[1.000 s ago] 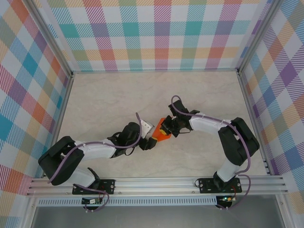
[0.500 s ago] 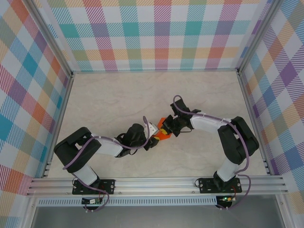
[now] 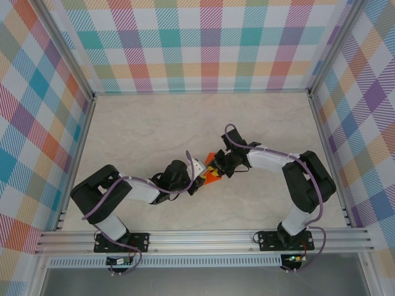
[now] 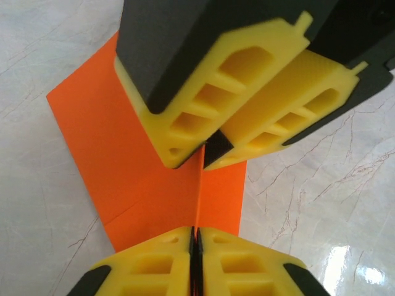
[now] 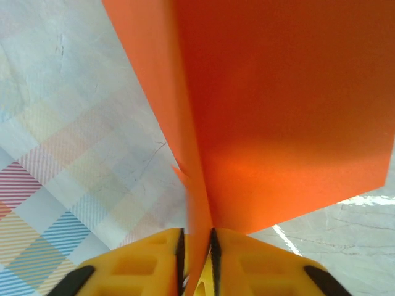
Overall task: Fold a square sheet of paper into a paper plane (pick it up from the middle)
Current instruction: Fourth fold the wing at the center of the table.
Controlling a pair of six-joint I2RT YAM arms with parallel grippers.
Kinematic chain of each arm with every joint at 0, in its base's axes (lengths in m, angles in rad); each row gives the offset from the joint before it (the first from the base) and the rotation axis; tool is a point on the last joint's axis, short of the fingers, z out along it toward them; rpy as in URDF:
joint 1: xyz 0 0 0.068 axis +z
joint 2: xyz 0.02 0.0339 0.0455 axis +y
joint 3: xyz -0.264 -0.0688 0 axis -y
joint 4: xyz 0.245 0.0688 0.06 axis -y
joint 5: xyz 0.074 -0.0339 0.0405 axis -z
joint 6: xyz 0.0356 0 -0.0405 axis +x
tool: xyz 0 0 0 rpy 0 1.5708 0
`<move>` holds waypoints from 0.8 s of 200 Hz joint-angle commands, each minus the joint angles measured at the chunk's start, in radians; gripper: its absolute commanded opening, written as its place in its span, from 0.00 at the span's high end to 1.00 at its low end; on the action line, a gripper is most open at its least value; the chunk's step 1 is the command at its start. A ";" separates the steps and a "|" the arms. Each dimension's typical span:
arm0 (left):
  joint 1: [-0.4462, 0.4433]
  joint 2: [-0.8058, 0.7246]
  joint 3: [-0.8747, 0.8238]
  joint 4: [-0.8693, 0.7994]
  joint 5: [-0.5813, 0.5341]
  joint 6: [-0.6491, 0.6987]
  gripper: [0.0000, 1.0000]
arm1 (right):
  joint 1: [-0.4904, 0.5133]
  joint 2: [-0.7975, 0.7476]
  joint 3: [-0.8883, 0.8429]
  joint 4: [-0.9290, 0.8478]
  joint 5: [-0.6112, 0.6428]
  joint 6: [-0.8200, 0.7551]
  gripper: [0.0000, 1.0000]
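The orange sheet of paper (image 3: 210, 177) lies mid-table, folded small with an upright centre ridge. My left gripper (image 3: 200, 171) comes at it from the left and my right gripper (image 3: 217, 166) from the right, the two nearly nose to nose. In the left wrist view the left gripper (image 4: 195, 237) is shut on the ridge of the paper (image 4: 148, 154), and the right gripper (image 4: 210, 147) faces it, jaws slightly apart. In the right wrist view the right gripper (image 5: 197, 243) stands narrowly open, with the fold of the paper (image 5: 278, 111) running loosely between its pads.
The pale marble tabletop (image 3: 154, 123) is enclosed by plaid walls (image 3: 210, 43) at the back and both sides. An aluminium rail (image 3: 203, 237) carries the arm bases along the near edge. Both forearms stretch low over the table's middle.
The left gripper has closed onto the paper's ridge and its arm has drawn in toward the centre. The right gripper's jaws have parted a little around the fold.
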 commanded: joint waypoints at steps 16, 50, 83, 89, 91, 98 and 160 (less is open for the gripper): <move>0.012 0.014 0.009 0.010 0.055 -0.041 0.96 | -0.024 -0.064 0.011 -0.036 0.004 -0.091 0.57; 0.020 -0.007 0.022 -0.038 0.103 -0.200 1.00 | -0.058 -0.171 -0.072 0.020 0.050 -0.204 0.45; 0.042 -0.044 0.030 -0.094 0.127 -0.374 1.00 | -0.083 -0.230 -0.156 0.129 0.020 -0.306 0.43; 0.043 -0.045 0.033 -0.104 0.130 -0.404 1.00 | -0.084 -0.230 -0.164 0.148 0.007 -0.328 0.43; 0.044 -0.046 0.035 -0.106 0.131 -0.414 1.00 | -0.084 -0.230 -0.166 0.152 0.003 -0.334 0.43; 0.047 -0.047 0.035 -0.110 0.139 -0.445 1.00 | -0.084 -0.226 -0.175 0.173 -0.012 -0.351 0.44; 0.087 -0.025 0.044 -0.088 0.172 -0.698 1.00 | -0.081 -0.173 -0.240 0.317 -0.099 -0.435 0.48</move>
